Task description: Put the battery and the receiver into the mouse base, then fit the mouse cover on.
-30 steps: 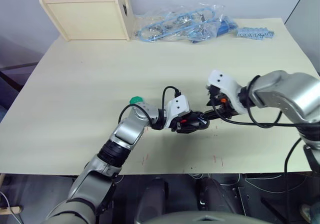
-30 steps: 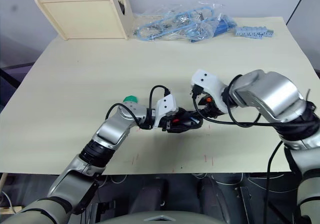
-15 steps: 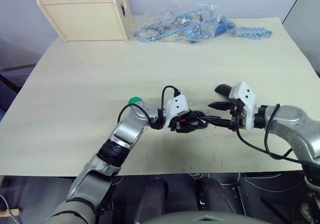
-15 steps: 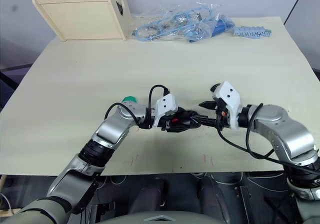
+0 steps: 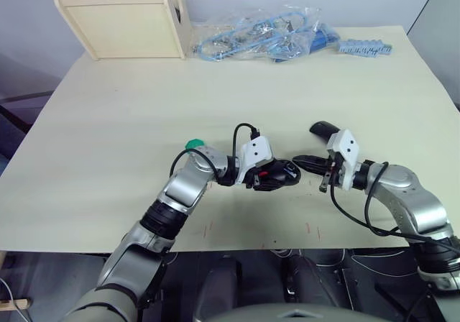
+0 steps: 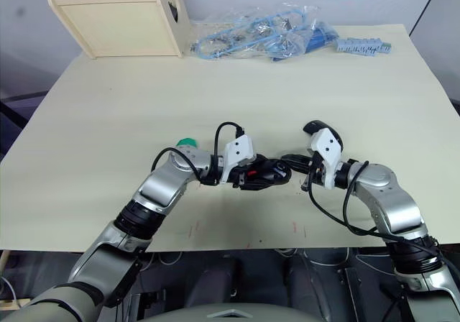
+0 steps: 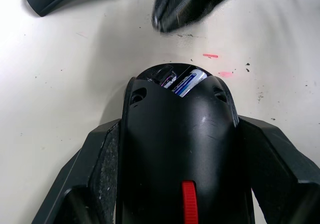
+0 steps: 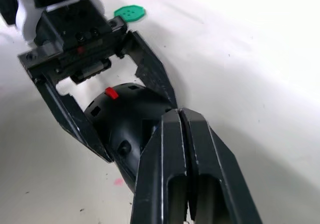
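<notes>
My left gripper (image 5: 282, 173) is shut on the mouse base (image 5: 272, 175), a black oval body with a red patch, and holds it at mid-table. Its fingers (image 7: 97, 159) press both sides. The battery (image 7: 192, 80), silvery with blue, lies in the base's open compartment. A small dark part sits beside it; I cannot tell if it is the receiver. My right gripper (image 5: 299, 162) is shut on nothing, its tips at the base's open end (image 8: 120, 119). The mouse cover (image 5: 322, 129), a glossy black shell, lies on the table just behind the right gripper.
A round green toothed disc (image 5: 193, 144) lies by my left forearm. A wooden rack (image 5: 122, 20) stands at the back left. A plastic bag of blue parts (image 5: 266, 34) and a blue strip (image 5: 366, 47) lie along the far edge.
The right gripper has closed from open. Its arm swung down and out to the right, and the tips now point at the base's end. The left gripper kept still with the base.
</notes>
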Controlling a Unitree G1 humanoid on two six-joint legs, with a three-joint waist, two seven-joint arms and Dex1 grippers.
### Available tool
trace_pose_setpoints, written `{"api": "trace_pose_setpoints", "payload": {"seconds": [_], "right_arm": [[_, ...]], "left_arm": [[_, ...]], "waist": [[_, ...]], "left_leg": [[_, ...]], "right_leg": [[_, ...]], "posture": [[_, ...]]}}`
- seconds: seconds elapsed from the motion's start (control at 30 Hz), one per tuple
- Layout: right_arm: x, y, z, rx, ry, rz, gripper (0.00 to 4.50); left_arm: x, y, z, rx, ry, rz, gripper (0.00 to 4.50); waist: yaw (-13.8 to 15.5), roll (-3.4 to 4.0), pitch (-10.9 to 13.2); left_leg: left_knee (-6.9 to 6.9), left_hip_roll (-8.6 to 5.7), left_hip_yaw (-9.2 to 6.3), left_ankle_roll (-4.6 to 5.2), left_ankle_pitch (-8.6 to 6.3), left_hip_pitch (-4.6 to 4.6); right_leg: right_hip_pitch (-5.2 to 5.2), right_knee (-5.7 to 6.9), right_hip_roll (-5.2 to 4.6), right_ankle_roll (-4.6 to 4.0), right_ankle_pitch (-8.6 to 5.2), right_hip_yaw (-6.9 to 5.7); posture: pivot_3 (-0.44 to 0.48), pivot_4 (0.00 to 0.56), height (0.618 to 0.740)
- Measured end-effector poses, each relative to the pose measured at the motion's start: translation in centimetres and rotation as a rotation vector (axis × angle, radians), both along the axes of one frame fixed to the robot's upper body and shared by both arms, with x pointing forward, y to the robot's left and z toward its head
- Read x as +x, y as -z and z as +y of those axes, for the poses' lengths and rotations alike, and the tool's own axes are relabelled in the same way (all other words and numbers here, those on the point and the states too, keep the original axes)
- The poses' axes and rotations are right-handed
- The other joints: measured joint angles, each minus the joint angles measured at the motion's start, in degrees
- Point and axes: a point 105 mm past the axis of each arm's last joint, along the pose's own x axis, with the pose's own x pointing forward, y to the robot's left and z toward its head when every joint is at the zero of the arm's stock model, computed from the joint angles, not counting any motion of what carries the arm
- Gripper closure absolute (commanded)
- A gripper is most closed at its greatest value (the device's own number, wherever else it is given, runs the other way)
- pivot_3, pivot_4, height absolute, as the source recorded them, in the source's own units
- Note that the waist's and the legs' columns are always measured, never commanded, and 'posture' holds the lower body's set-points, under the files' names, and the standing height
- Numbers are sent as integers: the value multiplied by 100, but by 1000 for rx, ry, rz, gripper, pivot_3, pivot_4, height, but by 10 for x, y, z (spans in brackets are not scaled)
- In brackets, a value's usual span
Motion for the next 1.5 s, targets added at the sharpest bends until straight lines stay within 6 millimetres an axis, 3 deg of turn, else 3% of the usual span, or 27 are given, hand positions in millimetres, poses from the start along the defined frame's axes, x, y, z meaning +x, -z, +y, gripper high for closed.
{"api": "trace_pose_setpoints", "payload": {"seconds": [0.4, 1.23, 1.5], "right_arm": [[7, 15, 3, -10, 6, 17, 4458], [14, 21, 7, -148, -23, -15, 4458], [14, 26, 8, -206, -33, -21, 4458]], "left_arm": [[0, 0, 0, 0, -1, 0, 1592], [1, 1, 1, 6, -9, 8, 1592], [1, 4, 1, 10, -15, 22, 1592]], "waist": [[1, 0, 0], [-6, 4, -18], [-9, 4, -43]], "left_leg": [[0, 0, 0, 0, 0, 1], [0, 0, 0, 0, 0, 20], [-18, 0, 0, 1, -2, 84]], "right_leg": [[0, 1, 0, 0, 0, 0], [12, 3, 1, 0, 0, 2], [76, -17, 3, 0, -2, 2]], "posture": [[0, 150, 740], [0, 150, 740], [0, 150, 740]]}}
